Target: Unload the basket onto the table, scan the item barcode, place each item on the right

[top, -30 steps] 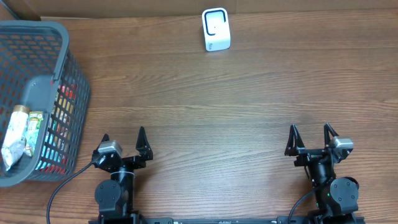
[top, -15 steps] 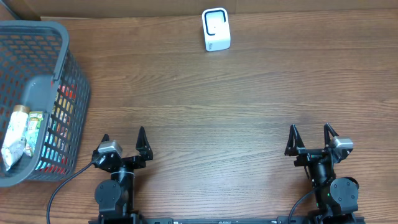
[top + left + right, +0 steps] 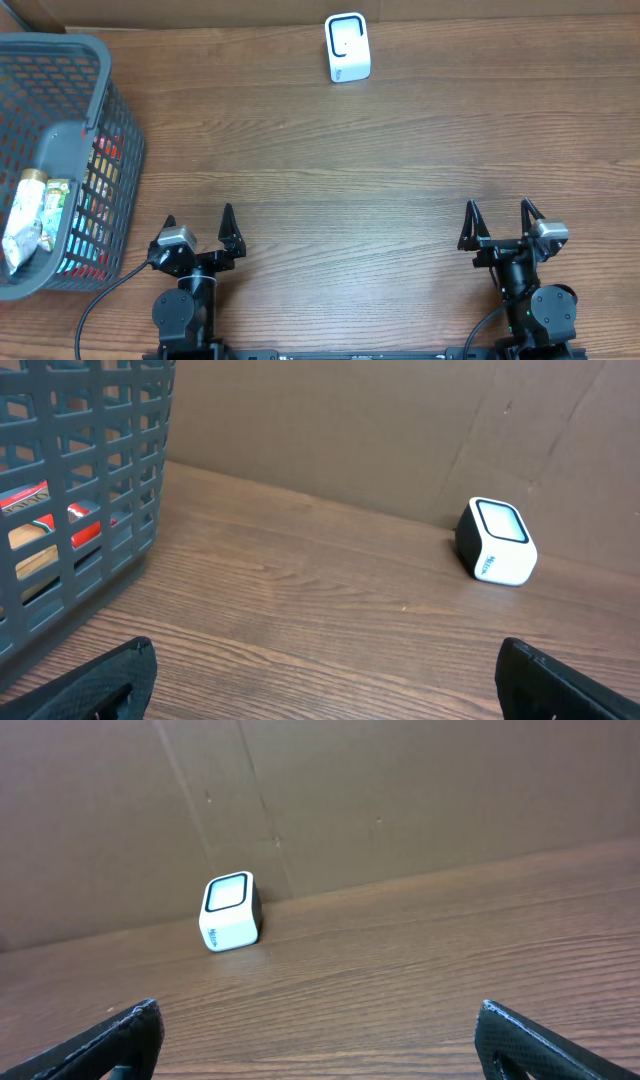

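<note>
Both stand wide open and empty: left claw (image 3: 198, 216), right claw (image 3: 497, 206). The white rounded scanner (image 3: 347, 47) shows a dark-framed window; a pale tube (image 3: 22, 215) lies in the grey basket (image 3: 122, 125).

- The basket (image 3: 62, 42) runs off the left edge of the overhead view, so I cannot see its far side.
- The packets (image 3: 24, 215) inside it sit partly behind its grey bars, and their print is too small to read.
- My left fingers (image 3: 105, 672) and right fingers (image 3: 120, 1032) show only as tips at the bottom of each wrist view.
- The lettering on the scanner (image 3: 497, 542) is too blurred to read.
- My left arm (image 3: 185, 310) and right arm (image 3: 535, 305) are cut off by the bottom edge of the overhead view.
</note>
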